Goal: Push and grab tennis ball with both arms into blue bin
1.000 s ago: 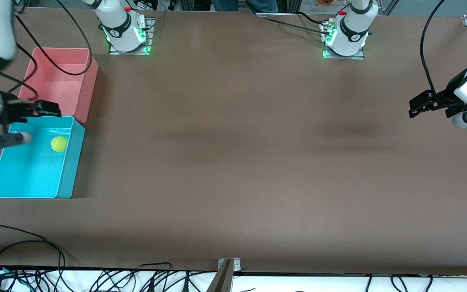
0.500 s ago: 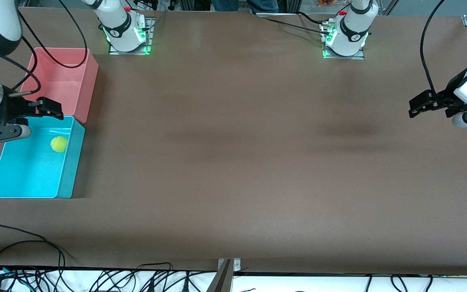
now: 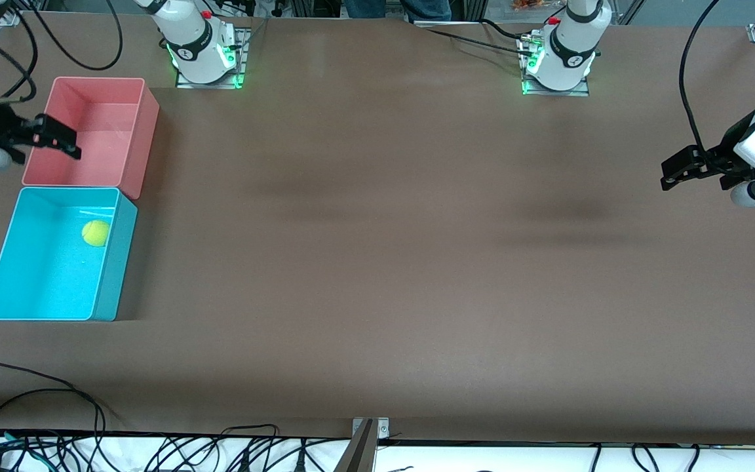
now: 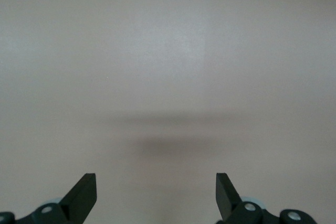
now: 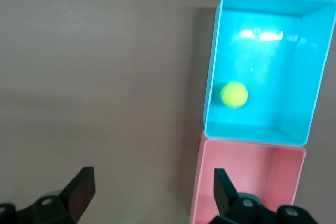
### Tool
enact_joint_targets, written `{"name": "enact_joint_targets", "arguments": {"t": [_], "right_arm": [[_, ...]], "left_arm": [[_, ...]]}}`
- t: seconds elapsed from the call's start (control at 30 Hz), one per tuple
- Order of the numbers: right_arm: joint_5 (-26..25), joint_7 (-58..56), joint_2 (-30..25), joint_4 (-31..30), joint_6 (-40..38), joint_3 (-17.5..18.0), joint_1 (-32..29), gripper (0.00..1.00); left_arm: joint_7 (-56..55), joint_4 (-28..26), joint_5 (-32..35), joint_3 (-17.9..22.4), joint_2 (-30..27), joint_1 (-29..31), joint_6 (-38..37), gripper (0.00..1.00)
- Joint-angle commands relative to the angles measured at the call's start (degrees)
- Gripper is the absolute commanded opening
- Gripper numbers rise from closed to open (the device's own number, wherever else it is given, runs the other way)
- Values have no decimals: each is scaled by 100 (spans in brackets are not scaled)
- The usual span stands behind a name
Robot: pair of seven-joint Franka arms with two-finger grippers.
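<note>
1. Sitting in the blue bin (image 3: 50, 288), on its floor: the tennis ball (image 3: 96, 233), close against the wall that faces the middle of the worktop (image 3: 377, 262), toward the end of the bin that adjoins the pink bin (image 3: 138, 144).
2. Touching end to end at the right arm's end of the worktop: blue bin nearer the front camera, pink bin farther from it.
3. Hanging over the outer edge of the pink bin: the right end effector (image 3: 56, 137), fingers spread wide, holding nothing.
4. From the right wrist view, same story: black fingertips (image 5: 79, 190) set far apart with bare air between, both bins below, ball (image 5: 234, 94) plain to see in the blue bin (image 5: 310, 77), pink bin (image 5: 247, 177) next to it.
5. Waiting over bare worktop at the left arm's end: the left end effector (image 3: 676, 174), well apart from the bins.
6. In the left wrist view: fingers (image 4: 84, 195) wide apart, empty, only plain brown surface (image 4: 168, 66) and a soft shadow underneath.
</note>
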Motion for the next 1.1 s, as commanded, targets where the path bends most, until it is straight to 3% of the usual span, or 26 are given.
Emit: {"name": "enact_joint_targets", "arguments": {"t": [0.0, 0.23, 0.53, 1.07], "right_arm": [[56, 317, -226, -181, -39, 91, -39, 100], [-181, 246, -156, -14, -162, 65, 22, 100], [-190, 185, 345, 566, -171, -251, 383, 100], [-129, 211, 363, 557, -171, -269, 365, 100]], "left_arm": [[96, -69, 127, 2, -75, -28, -37, 100], [96, -69, 127, 2, -75, -28, -37, 100], [96, -69, 127, 2, -75, -28, -37, 100], [96, -69, 127, 2, -75, -28, -37, 100]]}}
